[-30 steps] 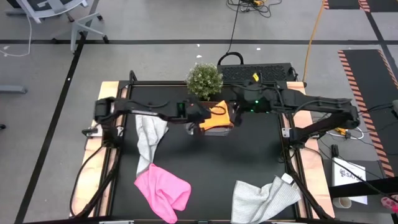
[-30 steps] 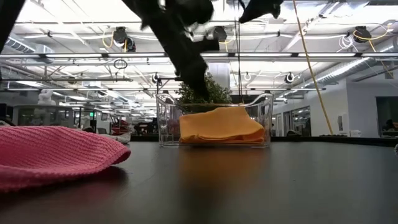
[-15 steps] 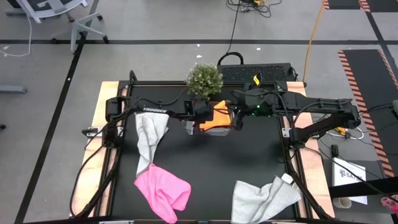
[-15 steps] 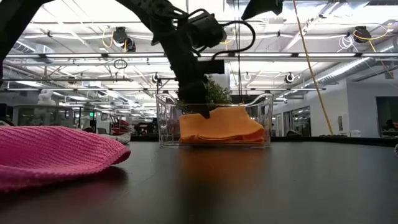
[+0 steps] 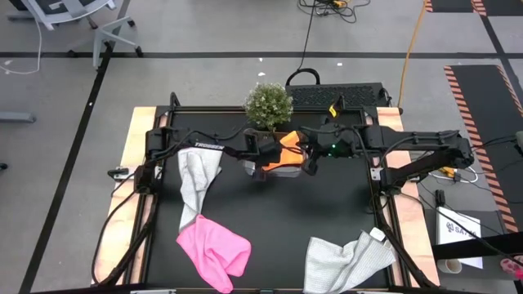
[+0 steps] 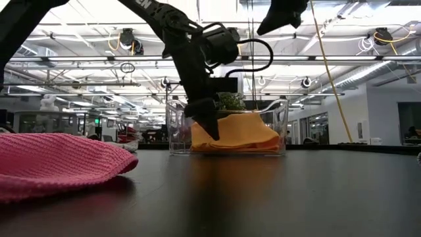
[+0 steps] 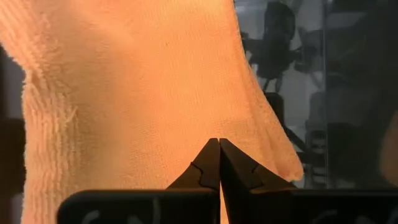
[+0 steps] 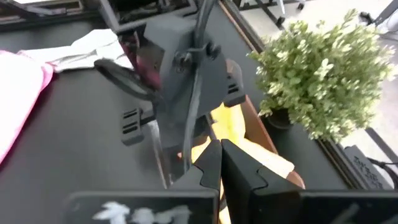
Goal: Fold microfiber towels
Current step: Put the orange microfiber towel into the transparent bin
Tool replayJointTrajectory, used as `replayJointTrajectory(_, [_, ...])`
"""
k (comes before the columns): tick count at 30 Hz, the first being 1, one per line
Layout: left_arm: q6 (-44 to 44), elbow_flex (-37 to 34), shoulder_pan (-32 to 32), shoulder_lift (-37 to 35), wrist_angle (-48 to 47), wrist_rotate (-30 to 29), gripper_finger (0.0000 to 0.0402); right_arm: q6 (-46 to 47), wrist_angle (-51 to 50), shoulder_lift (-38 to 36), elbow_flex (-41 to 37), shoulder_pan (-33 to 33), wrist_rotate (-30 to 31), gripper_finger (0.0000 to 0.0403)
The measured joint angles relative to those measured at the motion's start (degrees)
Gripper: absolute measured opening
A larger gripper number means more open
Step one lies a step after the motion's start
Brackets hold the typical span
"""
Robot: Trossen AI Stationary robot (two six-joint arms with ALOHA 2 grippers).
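- From above, you see the left gripper [image 5: 263, 157] down at the clear tub [image 5: 252, 167] near the far middle of the black table [image 5: 327, 212], its tip at the orange towel [image 5: 286, 151] lying in that tub. The right gripper [image 5: 309, 155] sits just on the other side of the same tub, over the towel's right edge. A small potted plant [image 5: 268, 104] stands just behind the tub. You have one grey towel [image 5: 194, 181] spread loosely on the left, the pink towel [image 5: 214, 249] crumpled at the near left, and a second grey towel [image 5: 347, 261] crumpled at the near right edge.
- From table height, you see the left gripper [image 6: 212, 129] reaching down in front of the tub [image 6: 279, 125], its tip low against the orange towel [image 6: 243, 135]. The right arm [image 6: 281, 13] shows only at the top of the picture. The pink towel [image 6: 59, 161] fills the near left.
- In the left wrist view, your fingers [image 7: 208, 168] are pressed together to a point, right up against the orange towel [image 7: 137, 87]; whether any cloth is pinched you cannot tell.
- In the right wrist view, your right fingers [image 8: 211, 165] are pressed together too, holding nothing, above the orange towel [image 8: 249, 155], with the left arm's wrist [image 8: 180, 68] just ahead, the plant [image 8: 323, 68] beside it and the pink towel [image 8: 18, 99] farther off.
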Motion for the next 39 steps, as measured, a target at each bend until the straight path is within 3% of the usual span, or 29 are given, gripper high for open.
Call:
replayJointTrajectory(10, [-3.9,-0.1,-0.8,0.5,-1.1,3.3,0.0003,0.0,2.7,0.0,-0.6,1.8,0.0,0.0])
replayJointTrajectory(16, [-7.4,-0.4,-1.9,-4.6,-2.0,-4.2,0.0008,-2.3,2.6,0.0,-0.6,1.5,0.1,0.0])
replayJointTrajectory(23, [-13.3,-0.3,-2.2,-12.5,-4.6,-8.9,0.0005,-8.8,2.1,2.1,-0.5,-2.3,-0.2,0.0005])
replayJointTrajectory(32, [-19.6,-0.2,-2.1,-22.0,-16.7,-10.7,0.0027,-20.4,1.8,15.5,-0.5,-10.3,-4.2,0.0075])
replayJointTrajectory(39, [-21.0,-0.2,-2.0,-22.5,-23.1,-10.6,0.0046,-25.5,0.5,21.8,-0.5,-16.0,-4.2,0.0122])
